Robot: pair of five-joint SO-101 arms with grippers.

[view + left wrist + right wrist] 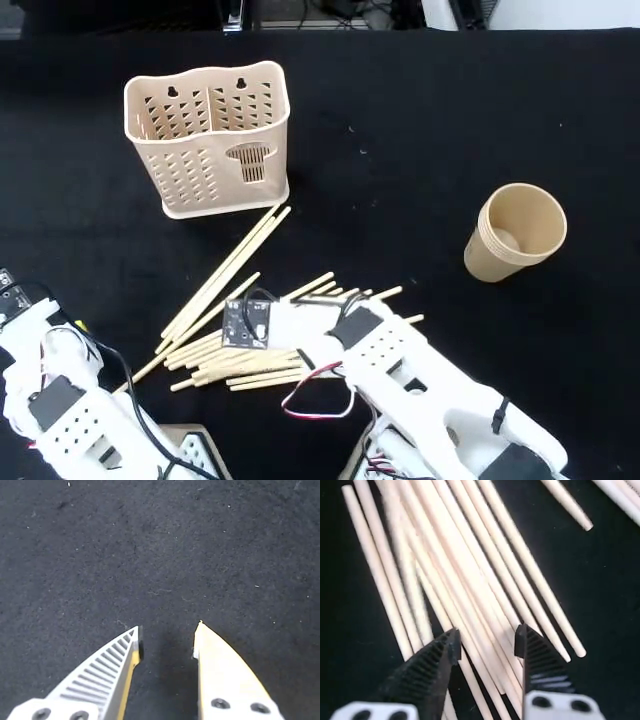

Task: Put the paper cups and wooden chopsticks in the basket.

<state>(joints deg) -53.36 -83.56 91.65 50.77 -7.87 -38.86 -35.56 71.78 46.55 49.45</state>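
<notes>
So, one black cloth tabletop [420,120] is seen, with one slotted basket [210,140] stood on it. One nested stack of paper cups [515,235] is set well right of the basket. A dozen-plus wooden chopsticks [455,570] are scattered just in front of it. The right hand [487,640] is held narrowly open over them, and the left hand [167,632] likewise over bare cloth.
</notes>
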